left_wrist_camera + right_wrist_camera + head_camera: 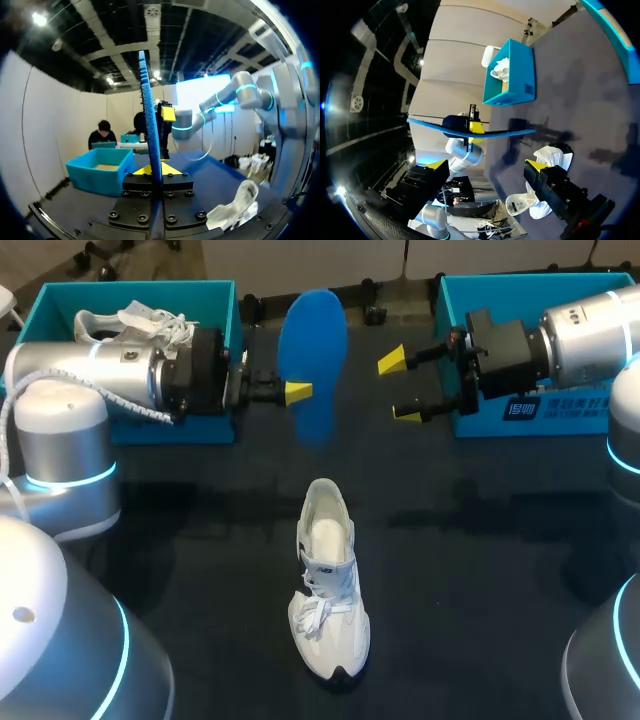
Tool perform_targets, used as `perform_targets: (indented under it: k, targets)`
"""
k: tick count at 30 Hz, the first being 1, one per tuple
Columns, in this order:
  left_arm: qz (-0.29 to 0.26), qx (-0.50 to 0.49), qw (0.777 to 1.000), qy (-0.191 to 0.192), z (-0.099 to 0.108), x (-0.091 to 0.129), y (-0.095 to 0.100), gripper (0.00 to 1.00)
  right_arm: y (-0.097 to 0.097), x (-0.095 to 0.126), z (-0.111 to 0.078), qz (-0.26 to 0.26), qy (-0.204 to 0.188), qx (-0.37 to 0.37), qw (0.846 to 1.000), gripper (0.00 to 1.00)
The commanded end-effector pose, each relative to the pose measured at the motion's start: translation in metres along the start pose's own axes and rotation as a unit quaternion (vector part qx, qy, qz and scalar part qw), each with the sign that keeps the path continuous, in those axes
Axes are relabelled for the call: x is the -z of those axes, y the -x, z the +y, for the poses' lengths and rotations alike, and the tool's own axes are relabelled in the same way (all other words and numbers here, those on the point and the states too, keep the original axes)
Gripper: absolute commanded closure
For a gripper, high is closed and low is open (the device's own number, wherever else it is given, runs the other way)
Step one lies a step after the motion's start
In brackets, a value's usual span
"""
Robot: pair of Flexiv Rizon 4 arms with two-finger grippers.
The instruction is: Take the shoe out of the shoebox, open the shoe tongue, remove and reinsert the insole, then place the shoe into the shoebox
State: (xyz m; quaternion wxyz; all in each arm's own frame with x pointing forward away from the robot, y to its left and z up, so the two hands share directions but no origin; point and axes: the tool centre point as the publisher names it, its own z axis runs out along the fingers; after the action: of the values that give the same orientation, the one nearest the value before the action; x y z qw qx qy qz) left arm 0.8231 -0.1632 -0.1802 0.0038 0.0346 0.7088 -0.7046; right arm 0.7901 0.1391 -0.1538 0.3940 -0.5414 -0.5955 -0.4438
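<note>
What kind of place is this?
Probably a robotics lab bench: two robot arms over a dark table, the left claw gripping a blue insole, with a white sneaker and two teal shoeboxes as props.

A dark surface (480, 570) carries everything, with a faint sheen toward its middle. At its far left corner stands a teal box (215, 302), open at the top and set along the far edge. Inside it lies a spare white shoe (150, 320), its laces loose and heaped, with a pale tag among them.
</note>
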Motion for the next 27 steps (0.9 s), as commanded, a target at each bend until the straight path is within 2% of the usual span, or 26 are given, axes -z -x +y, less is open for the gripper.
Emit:
perform_targets:
  k: [1,6,10,17,20,22,27]
  targets:
    - [-0.018,-0.2,0.979,-0.031,0.009,0.0,0.003,1.0,0.0,-0.001,0.0,-0.001,0.001,0.0,1.0,0.0]
    - [-0.024,-0.218,0.975,-0.026,0.01,0.004,0.01,1.0,0.0,-0.001,0.0,-0.001,0.001,0.0,1.0,0.0]
    - [-0.016,-0.251,0.968,0.001,0.006,0.007,0.01,1.0,0.0,-0.001,0.0,-0.001,0.001,0.0,1.0,0.0]
    - [-0.013,-0.336,0.941,0.044,0.003,0.004,0.002,1.0,0.0,-0.001,0.0,-0.001,0.001,0.0,1.0,0.0]
    - [-0.019,-0.384,0.921,0.06,0.007,0.004,0.0,1.0,0.0,-0.001,0.0,-0.001,0.001,0.0,1.0,0.0]
    - [-0.033,-0.406,0.912,0.052,0.01,0.004,0.0,1.0,0.0,-0.001,0.0,-0.001,0.001,0.0,1.0,0.0]
    - [-0.033,-0.406,0.912,0.052,0.01,0.004,0.0,1.0,0.0,-0.001,0.0,-0.001,0.001,0.0,1.0,0.0]
